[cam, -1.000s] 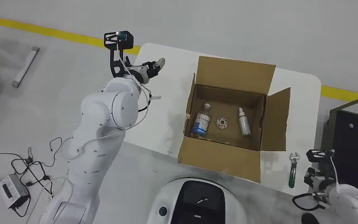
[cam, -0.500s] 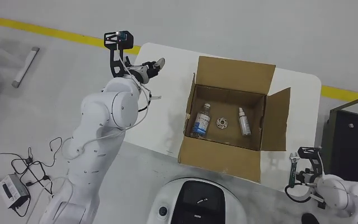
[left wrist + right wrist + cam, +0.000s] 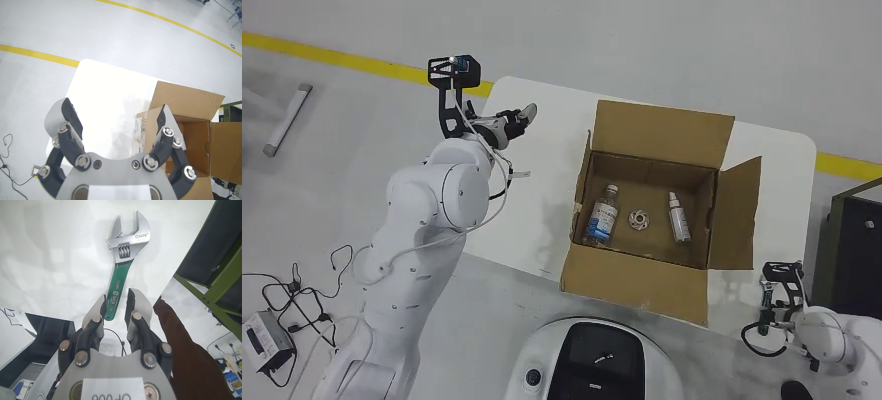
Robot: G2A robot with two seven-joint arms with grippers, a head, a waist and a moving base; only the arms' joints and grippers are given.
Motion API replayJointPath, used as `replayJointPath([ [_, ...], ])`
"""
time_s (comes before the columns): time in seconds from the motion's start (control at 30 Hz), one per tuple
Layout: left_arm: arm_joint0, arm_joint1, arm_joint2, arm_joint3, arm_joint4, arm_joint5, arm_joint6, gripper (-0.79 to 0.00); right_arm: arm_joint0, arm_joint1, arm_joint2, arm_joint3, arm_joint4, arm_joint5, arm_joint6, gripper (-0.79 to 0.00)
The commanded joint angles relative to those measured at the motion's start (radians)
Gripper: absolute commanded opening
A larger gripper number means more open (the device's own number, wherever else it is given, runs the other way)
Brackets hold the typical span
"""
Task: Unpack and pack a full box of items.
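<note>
Box (image 3: pixel 189 98) partly hidden behind left gripper (image 3: pixel 114 105); its small round item (image 3: pixel 639 218) perhaps metal.

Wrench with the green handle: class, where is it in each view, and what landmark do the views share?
Top view: the wrench lies on the white table, right of the cardboard box, near the front right corner.
Left wrist view: the box's open flap stands before that corner.
Right wrist view: centre, handle end between the right gripper's open fingers.
Shared landmark: the white table.
</note>
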State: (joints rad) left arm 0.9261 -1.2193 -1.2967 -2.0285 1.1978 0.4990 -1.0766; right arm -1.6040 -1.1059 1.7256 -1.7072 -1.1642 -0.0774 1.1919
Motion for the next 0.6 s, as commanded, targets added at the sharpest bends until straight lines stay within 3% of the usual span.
replayJointPath([
  [0.0,0.0,0.0,0.0,0.0,0.0,0.0,0.0,0.0,0.003,0.0,-0.003,0.005,0.002,0.0,0.0,-0.517],
  [0.47,0.0,0.0,0.0,0.0,0.0,0.0,0.0,0.0,0.023,0.005,-0.009,0.041,0.01,-0.003,-0.006,-0.533],
  [0.57,0.0,0.0,0.0,0.0,0.0,0.0,0.0,0.0,0.027,0.006,-0.011,0.05,0.009,-0.001,-0.008,-0.582],
])
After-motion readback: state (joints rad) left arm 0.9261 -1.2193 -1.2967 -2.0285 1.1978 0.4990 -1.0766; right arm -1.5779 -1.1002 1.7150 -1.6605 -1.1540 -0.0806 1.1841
